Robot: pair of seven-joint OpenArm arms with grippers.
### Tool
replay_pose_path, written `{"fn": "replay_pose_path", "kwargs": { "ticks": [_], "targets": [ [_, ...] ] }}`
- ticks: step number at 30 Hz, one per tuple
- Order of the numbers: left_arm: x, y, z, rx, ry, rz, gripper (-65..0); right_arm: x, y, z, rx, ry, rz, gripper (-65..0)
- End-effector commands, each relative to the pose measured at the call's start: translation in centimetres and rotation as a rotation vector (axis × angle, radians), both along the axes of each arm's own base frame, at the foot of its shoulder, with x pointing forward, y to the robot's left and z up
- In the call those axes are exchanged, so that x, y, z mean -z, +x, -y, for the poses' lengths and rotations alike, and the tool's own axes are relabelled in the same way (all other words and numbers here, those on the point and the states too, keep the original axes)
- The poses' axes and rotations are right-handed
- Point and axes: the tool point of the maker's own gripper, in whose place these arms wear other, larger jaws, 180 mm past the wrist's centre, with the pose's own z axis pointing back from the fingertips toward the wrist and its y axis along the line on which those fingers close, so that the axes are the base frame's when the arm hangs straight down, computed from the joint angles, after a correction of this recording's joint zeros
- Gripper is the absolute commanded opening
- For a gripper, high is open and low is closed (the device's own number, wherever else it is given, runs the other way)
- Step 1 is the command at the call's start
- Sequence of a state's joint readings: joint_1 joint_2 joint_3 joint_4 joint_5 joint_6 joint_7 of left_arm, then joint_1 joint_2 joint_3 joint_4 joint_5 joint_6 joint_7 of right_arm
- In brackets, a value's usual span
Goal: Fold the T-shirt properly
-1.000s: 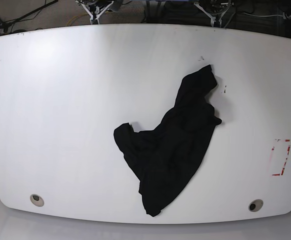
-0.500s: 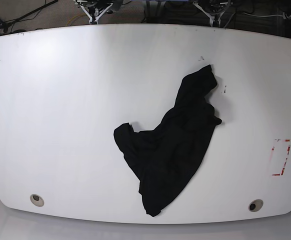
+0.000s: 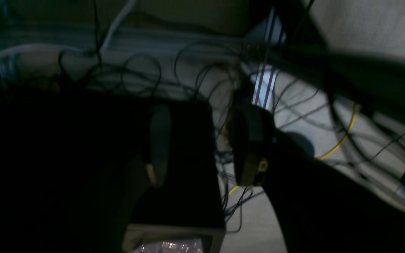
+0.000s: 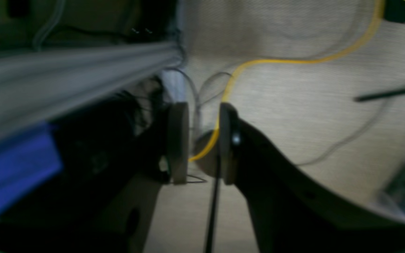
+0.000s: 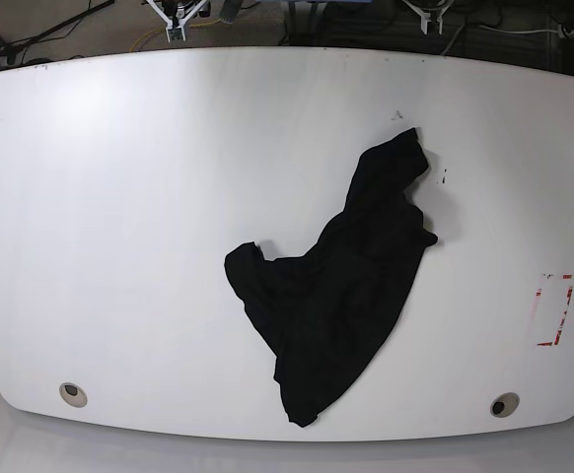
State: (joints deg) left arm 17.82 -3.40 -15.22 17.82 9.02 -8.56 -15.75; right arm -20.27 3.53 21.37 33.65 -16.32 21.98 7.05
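Note:
The black T-shirt [image 5: 341,286] lies crumpled on the white table [image 5: 119,197], right of centre, stretching from the back right toward the front edge. No lettering or print shows on it. Both arms are pulled back beyond the table's far edge, with only small parts at the top of the base view. In the left wrist view my left gripper [image 3: 202,144] is open and empty over floor cables. In the right wrist view my right gripper [image 4: 202,140] is open by a narrow gap and empty, also over the floor. The shirt shows in neither wrist view.
A red-marked rectangle [image 5: 555,310] is on the table at the right. Two round holes sit near the front edge, one at the left [image 5: 71,393] and one at the right [image 5: 505,405]. Cables and stands lie behind the table.
The arm parts at the top edge of the base view have drawn further back, nearly out of view. The T-shirt has not moved.

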Motion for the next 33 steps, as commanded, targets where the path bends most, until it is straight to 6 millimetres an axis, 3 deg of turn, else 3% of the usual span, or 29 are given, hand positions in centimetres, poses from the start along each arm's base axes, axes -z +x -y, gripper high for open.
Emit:
{"fn": "replay_pose_path", "kwargs": {
  "ticks": [1,10,22,27,33],
  "targets": [
    [-0.7,0.6,-1.1,0.008,0.026,0.049,-39.0,-1.0,0.9,-0.1,-0.008,-0.002,0.054,-51.2],
    [-4.4,0.7,-3.0,0.079,0.092,0.166,-39.0,-3.8,-0.9,-0.8,-0.034,-0.031,0.087,-51.2],
    [-11.0,-0.5,-4.5,0.185,0.16,0.272,-39.0,-10.0,-4.8,-2.6,-0.011,-0.061,0.145,-51.2],
    [-13.6,-0.9,-5.2,0.235,0.181,0.299,-39.2,-13.0,-5.2,-1.6,0.11,-0.046,0.195,-51.2],
    [-17.9,0.8,-7.0,0.177,0.174,0.4,-39.2,-17.1,-5.4,-0.4,0.179,-0.048,0.254,-51.2]
  ]
}}
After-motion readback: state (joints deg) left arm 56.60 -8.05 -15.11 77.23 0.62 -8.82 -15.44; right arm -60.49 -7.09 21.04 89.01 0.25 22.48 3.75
